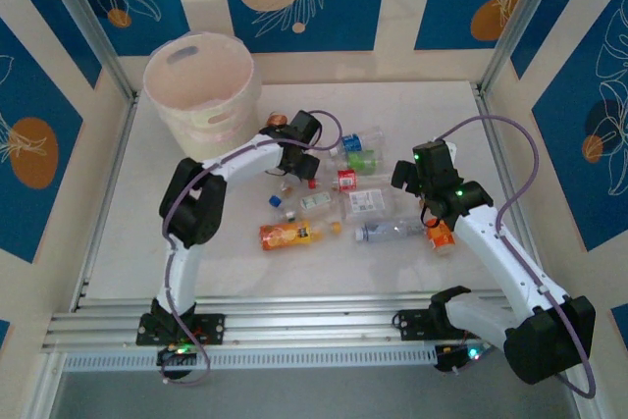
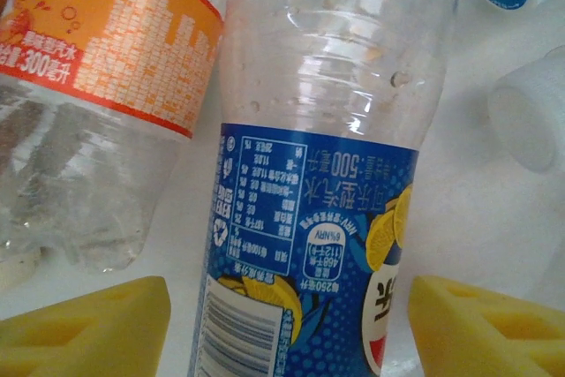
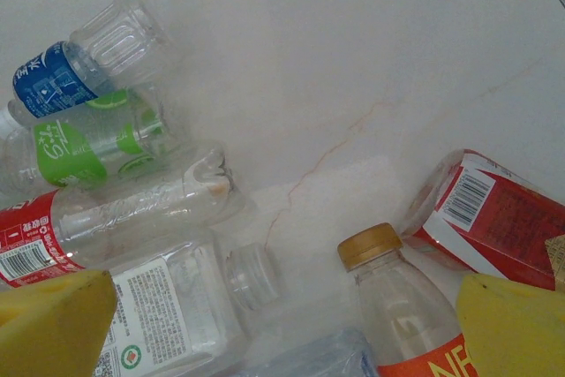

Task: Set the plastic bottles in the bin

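The bin (image 1: 201, 85) stands at the far left of the bench (image 1: 128, 242); the left end effector (image 1: 306, 164) is spread astride a blue-labelled bottle (image 2: 309, 245), not yet pinching; it should squeeze the labelled middle squarely; the right end effector (image 1: 410, 179) hangs spread above a gold-capped bottle (image 3: 388, 293).

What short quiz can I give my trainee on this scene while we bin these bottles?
1. True or false: the bin lies on its side.
2. The left tool straddles a bottle. Its label is mainly: A blue, B green, C red.
3. Short answer: what colour is the cap of the orange-labelled bottle in front of the right tool?
Key: 1 false, it stands upright; 2 A; 3 gold.
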`<state>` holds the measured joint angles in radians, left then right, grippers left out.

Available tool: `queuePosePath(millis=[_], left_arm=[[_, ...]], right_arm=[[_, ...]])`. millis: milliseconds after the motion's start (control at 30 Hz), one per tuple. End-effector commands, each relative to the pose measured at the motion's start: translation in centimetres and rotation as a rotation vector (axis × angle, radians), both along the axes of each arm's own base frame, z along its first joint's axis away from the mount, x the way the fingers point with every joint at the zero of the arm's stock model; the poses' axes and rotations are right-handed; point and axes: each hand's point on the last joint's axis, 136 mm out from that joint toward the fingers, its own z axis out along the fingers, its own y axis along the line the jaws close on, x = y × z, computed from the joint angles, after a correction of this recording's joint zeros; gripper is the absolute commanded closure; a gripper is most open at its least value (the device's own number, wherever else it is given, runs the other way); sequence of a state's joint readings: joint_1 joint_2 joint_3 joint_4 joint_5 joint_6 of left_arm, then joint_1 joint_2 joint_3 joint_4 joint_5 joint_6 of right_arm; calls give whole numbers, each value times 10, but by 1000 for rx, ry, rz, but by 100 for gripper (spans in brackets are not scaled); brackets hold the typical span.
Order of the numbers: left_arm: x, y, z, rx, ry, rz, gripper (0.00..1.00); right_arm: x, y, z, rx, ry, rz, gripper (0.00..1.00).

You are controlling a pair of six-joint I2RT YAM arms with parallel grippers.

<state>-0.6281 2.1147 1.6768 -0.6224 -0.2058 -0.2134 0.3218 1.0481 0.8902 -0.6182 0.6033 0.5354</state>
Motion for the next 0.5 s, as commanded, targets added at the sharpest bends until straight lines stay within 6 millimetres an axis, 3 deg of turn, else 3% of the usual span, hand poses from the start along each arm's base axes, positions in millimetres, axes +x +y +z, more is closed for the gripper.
queuePosePath(millis=[0, 467], left_arm=[[-1, 0, -7, -3, 41, -15, 29], [-2, 7, -22, 57, 62, -22, 29]], right_arm=[[0, -2, 5, -3, -22, -21, 1], [-2, -4, 2, -5, -12, -27, 1]])
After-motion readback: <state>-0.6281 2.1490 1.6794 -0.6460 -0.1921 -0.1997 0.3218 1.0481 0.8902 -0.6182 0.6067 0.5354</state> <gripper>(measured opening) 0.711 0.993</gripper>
